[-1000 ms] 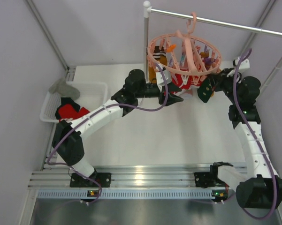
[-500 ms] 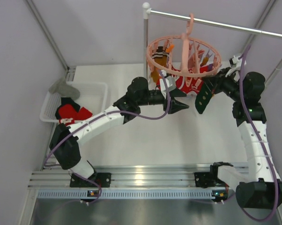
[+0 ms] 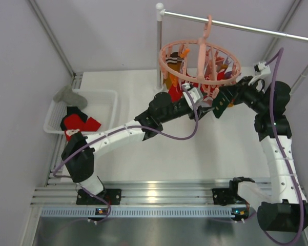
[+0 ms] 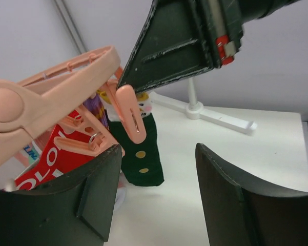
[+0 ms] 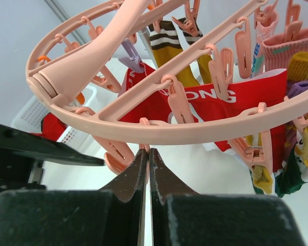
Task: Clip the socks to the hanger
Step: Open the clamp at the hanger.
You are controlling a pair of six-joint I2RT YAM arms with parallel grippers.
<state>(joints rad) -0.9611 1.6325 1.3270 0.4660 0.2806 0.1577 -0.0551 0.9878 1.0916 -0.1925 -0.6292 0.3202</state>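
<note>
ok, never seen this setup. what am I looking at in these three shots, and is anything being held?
The left arm and right arm are robots bolted to a white table. The wide shot is from overhead; the other two come from cameras on each wrist. A pink ring hanger with clips hangs from a metal rail, several socks already clipped on. A basket at the left holds more socks. The left fingers are open, holding nothing. The right fingers are shut, tips at a clip by a dark green sock; what they pinch isn't clear.
</note>
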